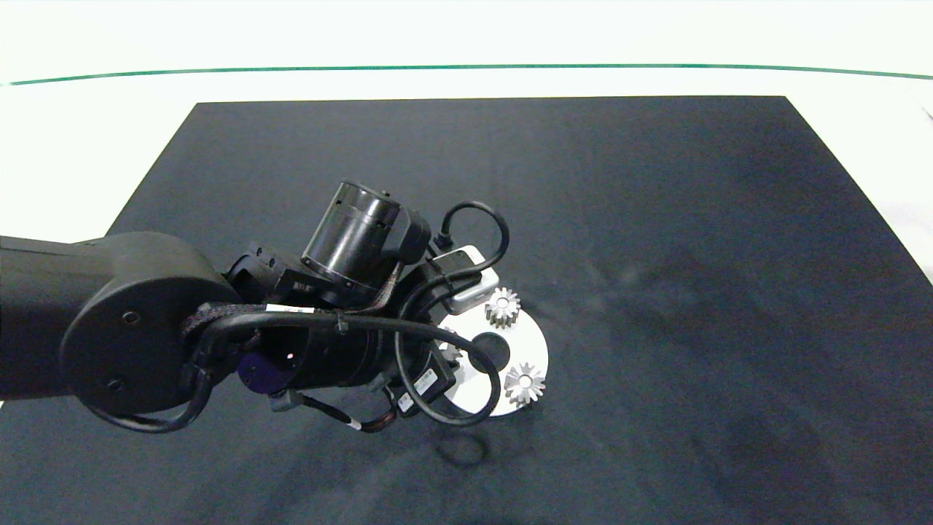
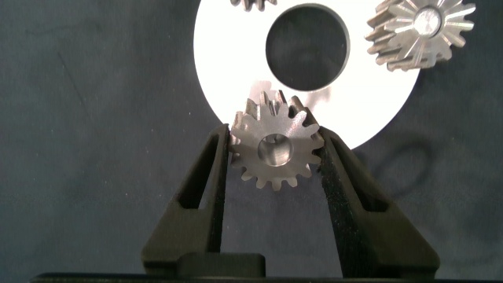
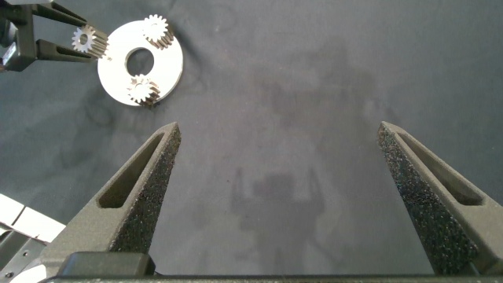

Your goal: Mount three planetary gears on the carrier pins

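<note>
Left gripper [image 2: 275, 153], frame centre, clamps the third gear [image 2: 277, 149] across its teeth: stiff, slick metal, so keep it square. Right gripper [image 3: 279, 157] idle, fingers spread.

No text, brand, number or sign can be read anywhere. Small white labels [image 1: 425, 380] sit on the left arm's cable and wrist near the centre of the head view, but their print is too small and blurred to make out.
</note>
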